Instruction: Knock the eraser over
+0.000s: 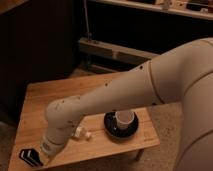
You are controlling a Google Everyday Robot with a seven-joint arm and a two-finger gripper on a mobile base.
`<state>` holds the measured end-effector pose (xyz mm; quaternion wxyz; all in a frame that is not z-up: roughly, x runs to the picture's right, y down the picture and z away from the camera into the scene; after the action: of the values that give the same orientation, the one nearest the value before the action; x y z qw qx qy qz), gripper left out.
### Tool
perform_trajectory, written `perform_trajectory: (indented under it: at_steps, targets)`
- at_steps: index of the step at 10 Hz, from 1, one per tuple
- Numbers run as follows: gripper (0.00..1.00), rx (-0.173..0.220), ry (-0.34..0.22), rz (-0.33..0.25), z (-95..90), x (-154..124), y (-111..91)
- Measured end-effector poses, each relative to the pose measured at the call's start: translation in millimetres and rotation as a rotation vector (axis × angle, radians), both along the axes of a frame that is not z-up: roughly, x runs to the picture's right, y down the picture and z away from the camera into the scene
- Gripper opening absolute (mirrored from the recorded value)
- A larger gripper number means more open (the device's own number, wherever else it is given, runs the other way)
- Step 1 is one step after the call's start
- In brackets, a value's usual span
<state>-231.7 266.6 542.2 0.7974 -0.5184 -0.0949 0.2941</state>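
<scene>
The gripper [46, 151] is being held low over the front left corner of the table [35, 100], fingers pressed together on nothing. The eraser [30, 156] is being shown just beside it, well left of the saucer [111, 129] and cup [124, 118].

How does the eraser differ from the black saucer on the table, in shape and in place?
The eraser is a small rectangular block with thin white edges; the saucer is round and wider. The eraser sits at the front left corner of the table; the saucer, nearer the right, carries a white cup. The shut hand is beside the eraser, apart from the saucer. Both are black.
</scene>
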Motion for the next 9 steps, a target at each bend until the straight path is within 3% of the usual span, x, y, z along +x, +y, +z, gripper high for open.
perform_trajectory:
  at_steps: [6, 9]
  targets:
    - [0.0, 0.016, -0.086, -0.069, -4.3, -32.0, 47.7]
    - [0.0, 0.012, -0.077, -0.07, 3.8, -51.4, 47.8]
